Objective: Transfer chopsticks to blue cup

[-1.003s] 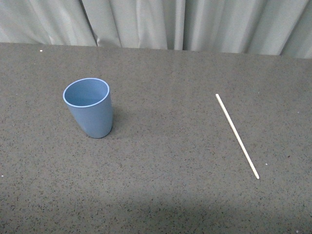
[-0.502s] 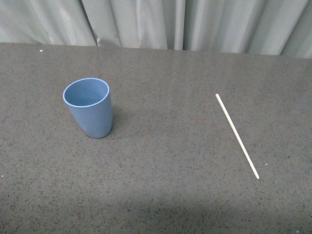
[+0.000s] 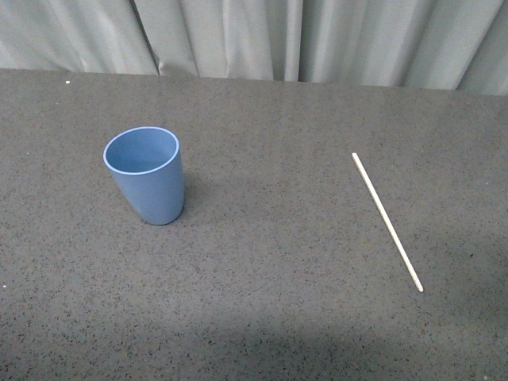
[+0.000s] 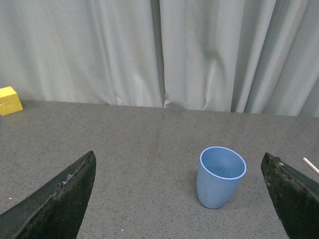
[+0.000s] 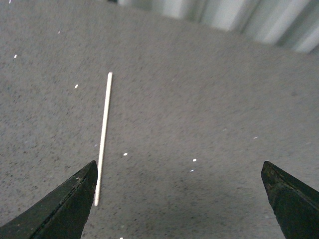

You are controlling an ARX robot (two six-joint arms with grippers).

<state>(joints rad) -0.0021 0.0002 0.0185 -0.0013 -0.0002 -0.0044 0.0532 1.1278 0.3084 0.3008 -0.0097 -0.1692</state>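
Observation:
The blue cup (image 3: 146, 175) stands upright and empty on the dark grey speckled table, left of centre. The chopstick (image 3: 386, 220), a thin cream-white stick, lies flat on the table at the right, running from far-left to near-right. Neither arm shows in the front view. In the left wrist view the cup (image 4: 220, 176) stands ahead of my open, empty left gripper (image 4: 180, 199), nearer one fingertip (image 4: 294, 194). In the right wrist view the chopstick (image 5: 103, 137) lies ahead of my open, empty right gripper (image 5: 179, 199), its near end beside one fingertip (image 5: 65, 209).
A grey curtain (image 3: 254, 40) hangs behind the table's far edge. A yellow block (image 4: 10, 100) sits at the far edge of the table in the left wrist view. Small white specks dot the tabletop (image 5: 209, 99).

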